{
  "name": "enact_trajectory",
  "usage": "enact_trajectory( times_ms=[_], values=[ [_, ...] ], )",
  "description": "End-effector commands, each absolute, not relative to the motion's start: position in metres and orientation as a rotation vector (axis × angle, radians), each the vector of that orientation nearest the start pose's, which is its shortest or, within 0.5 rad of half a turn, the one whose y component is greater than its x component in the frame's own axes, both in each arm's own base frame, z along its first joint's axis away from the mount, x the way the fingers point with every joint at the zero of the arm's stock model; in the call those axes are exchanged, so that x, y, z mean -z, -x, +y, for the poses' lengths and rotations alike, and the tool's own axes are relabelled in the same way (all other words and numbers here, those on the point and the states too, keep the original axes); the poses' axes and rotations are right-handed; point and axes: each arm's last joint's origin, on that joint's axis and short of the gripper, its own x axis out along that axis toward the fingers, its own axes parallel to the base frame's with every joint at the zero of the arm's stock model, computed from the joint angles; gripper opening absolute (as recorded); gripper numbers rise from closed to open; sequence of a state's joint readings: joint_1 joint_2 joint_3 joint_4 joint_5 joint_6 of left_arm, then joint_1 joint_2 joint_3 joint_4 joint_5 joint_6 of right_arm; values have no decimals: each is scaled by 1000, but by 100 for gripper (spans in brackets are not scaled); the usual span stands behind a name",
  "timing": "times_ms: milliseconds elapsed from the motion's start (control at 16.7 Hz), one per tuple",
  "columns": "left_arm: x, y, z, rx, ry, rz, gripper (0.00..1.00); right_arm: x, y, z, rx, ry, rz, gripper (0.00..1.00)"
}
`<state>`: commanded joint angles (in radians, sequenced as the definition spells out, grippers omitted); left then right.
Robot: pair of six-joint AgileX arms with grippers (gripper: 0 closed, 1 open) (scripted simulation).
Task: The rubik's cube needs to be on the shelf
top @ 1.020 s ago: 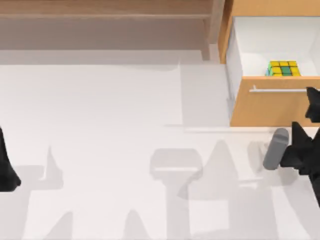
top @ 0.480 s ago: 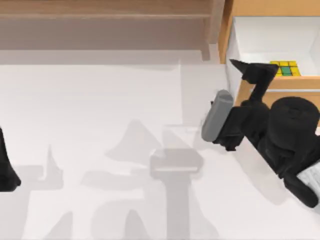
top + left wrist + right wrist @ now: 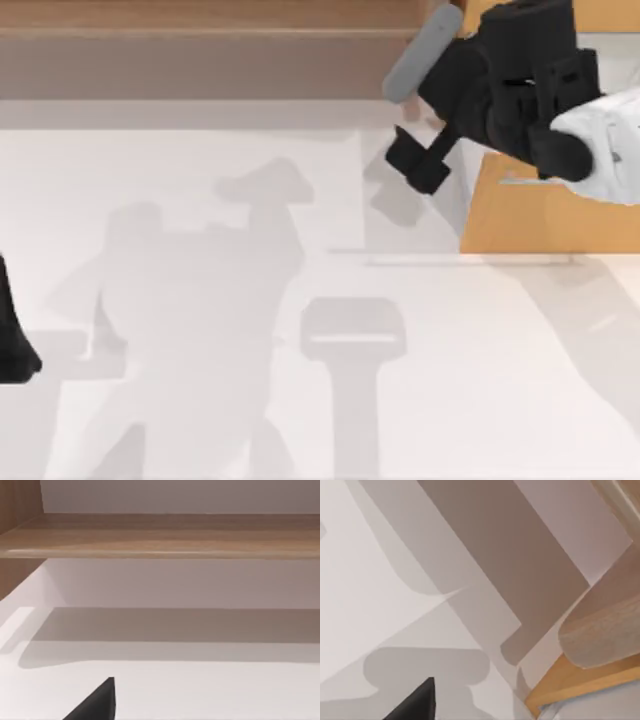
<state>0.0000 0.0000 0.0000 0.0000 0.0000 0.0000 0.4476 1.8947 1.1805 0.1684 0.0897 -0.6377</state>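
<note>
Brown wooden shelf (image 3: 200, 45) spans the far-left edge; the right gripper (image 3: 420, 165) hangs by its post beside the orange-tan drawer cabinet (image 3: 530, 215), jaws' state unclear. The rubik's cube is hidden. Left gripper (image 3: 15, 340) sits parked at the surface's (image 3: 200, 400) left edge.

Right arm (image 3: 560, 110) reaching in from right side, black links plus white segment, stretched over front of drawer cabinet (image 3: 530, 215). Wrist with grey cylinder angled toward cabinet's left side. Right end effector (image 3: 418, 165) black, just left of cabinet's front left corner, above counter; finger state unreadable. One dark fingertip (image 3: 415, 702) visible in right wrist view. Left arm (image 3: 15, 335) parked far left of cabinet, at counter's left edge. Left fingertip (image 3: 95, 702) visible in left wrist view.
</note>
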Motion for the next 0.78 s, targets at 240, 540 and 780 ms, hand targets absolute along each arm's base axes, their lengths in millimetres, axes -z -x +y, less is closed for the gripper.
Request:
enact_trajectory(
  times_ms=[240, 540, 780],
  values=[
    [-160, -106, -1, 0, 0, 0, 100, -221, -421, 154, -431, 532, 710, 100],
    [-160, -106, -1, 0, 0, 0, 100, -247, -453, 109, -250, 261, 1073, 100],
    [-160, -106, -1, 0, 0, 0, 100, -242, -466, 84, -111, 105, 1312, 100]
  ],
)
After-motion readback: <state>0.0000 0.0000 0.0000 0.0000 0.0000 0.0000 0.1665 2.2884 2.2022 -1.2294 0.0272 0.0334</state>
